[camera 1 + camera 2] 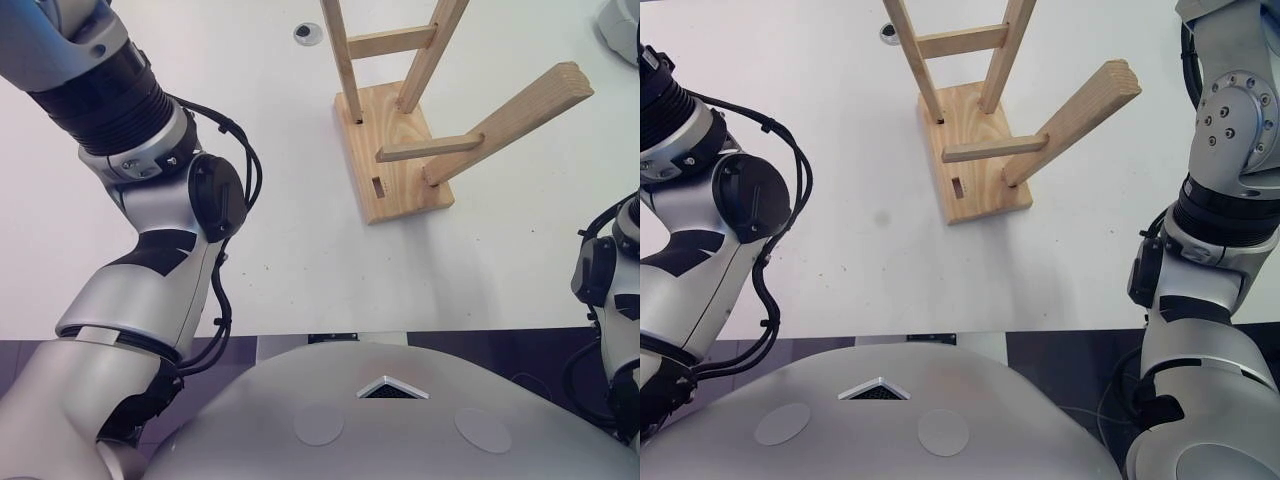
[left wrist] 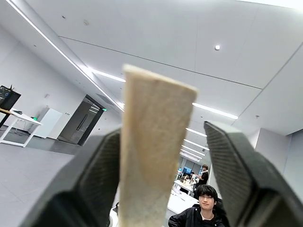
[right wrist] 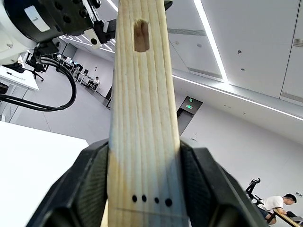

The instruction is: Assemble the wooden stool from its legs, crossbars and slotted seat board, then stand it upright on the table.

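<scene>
Wood right up close in the right hand point(image 3: 144, 151): slotted leg point(image 3: 142, 94) squeezed between both dark fingers point(image 3: 90, 184), pads pressed flat on either side, no gap to speak of. Four small dark dots point(image 3: 150, 200) on its face between the fingers. Further out along it, an oblong slot point(image 3: 140, 35) cut into the wood.

Over to the left hand point(image 2: 163, 130) now: fingers point(image 2: 92, 184) spread, a pale leg point(image 2: 154, 156) standing between them. Tight beside one finger, clear daylight between it and the other, so apart and not clamped.

Out on the white counter point(image 1: 280, 230), between the two arms: seat board point(image 1: 405, 195) lying flat, slotted face up, one open slot point(image 1: 378, 185) near its closer edge. Planted in the board, a tilted leg point(image 1: 510, 120) leaning away toward the right arm's side, free end in the air. Jutting from it over the board, a short crossbar point(image 1: 430, 150). Behind that, an upright leg point(image 1: 342, 50) and a second upright leg point(image 1: 428, 55) rising from the far end of the board, joined by a second crossbar point(image 1: 390, 42). None of these sits in either hand. Farthest off, beyond the board, a small dark round thing point(image 1: 308, 34) on the counter.
</scene>
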Available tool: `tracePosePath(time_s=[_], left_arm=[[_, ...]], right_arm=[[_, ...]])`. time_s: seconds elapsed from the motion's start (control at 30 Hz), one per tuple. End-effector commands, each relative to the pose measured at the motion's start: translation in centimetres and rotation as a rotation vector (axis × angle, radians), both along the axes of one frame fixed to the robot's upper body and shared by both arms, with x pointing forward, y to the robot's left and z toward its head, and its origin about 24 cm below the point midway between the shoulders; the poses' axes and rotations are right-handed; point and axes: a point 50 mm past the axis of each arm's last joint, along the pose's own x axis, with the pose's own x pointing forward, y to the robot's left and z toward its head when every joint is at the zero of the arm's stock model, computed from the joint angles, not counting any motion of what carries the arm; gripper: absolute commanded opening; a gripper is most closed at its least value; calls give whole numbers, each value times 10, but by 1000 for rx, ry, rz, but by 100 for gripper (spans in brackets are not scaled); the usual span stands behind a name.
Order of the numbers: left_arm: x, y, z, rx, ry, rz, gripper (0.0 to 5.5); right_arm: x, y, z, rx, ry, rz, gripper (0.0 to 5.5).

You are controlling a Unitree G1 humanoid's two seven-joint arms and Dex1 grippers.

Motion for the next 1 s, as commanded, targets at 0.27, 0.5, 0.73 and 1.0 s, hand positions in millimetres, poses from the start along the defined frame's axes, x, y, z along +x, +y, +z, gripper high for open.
tracePosePath(time_s=[0.27, 0.5, 0.73, 1.0], left_arm=[[1, 5, -13, 10, 45, 101, 129], [0, 16, -23, 27, 82, 183, 103], [-26, 77, -60, 30, 169, 424, 103], [-41, 82, -169, 219, 507, 649, 103]], right_arm=[[-1, 2, -2, -28, -21, 0, 207], [-5, 0, -11, -74, 14, 2, 300], [-13, -98, -18, -44, 72, -434, 417], [-10, -117, -193, -371, 626, -657, 417]])
